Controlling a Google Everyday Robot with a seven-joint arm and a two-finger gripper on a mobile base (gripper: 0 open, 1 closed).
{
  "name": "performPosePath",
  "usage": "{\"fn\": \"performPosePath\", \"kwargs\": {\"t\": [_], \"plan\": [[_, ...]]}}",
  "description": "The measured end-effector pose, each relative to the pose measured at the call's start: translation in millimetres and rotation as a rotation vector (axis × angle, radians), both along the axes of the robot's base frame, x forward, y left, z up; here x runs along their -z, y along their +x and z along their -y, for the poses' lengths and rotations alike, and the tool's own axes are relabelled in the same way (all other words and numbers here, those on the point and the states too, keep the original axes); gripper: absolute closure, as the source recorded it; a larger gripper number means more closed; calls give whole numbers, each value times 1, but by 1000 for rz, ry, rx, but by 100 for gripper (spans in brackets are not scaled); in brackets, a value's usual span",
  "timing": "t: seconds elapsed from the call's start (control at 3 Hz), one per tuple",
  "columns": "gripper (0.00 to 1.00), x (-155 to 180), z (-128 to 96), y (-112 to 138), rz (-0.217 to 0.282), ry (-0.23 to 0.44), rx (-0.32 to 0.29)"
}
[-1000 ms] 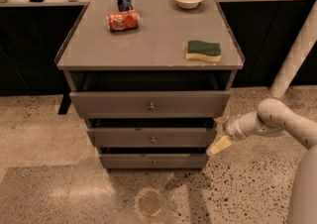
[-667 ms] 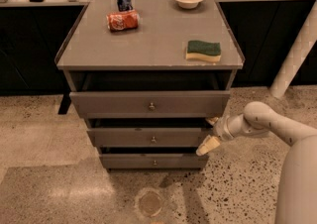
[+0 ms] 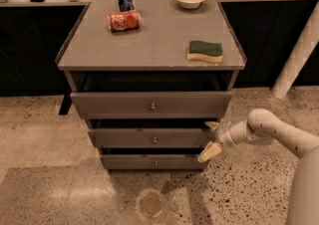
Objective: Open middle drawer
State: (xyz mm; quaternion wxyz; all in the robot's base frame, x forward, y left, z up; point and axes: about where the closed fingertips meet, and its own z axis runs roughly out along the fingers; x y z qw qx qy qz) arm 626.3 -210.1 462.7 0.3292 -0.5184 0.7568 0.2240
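The bench (image 3: 159, 40) stood above and left of the fingers (image 3: 209, 152). Its middle drawer (image 3: 129, 138), a little way out, ran leftward from them. The gripper (image 3: 211, 138) sat at that drawer's right end, fingers spread wide, apparently straddling the front's edge. A sponge (image 3: 205, 51) lay well above them.

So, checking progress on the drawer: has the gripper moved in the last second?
Yes. The gripper has shifted left in view, toward the right end of the middle drawer.

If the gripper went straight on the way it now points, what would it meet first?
The gripper, right of the cabinet, points left; it would probably meet the right end of the middle drawer first, though depth is unclear.
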Motion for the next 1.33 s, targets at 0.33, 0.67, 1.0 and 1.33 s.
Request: {"fn": "performPosePath", "kwargs": {"t": [0.33,0.67,1.0,1.33], "plan": [[0,18,-9,-30,4,49,-29],[0,47,-26,-24,-29,6,23],[0,47,-27,-25,-30,6,22],[0,42,-28,-26,-9,-7,64]]}}
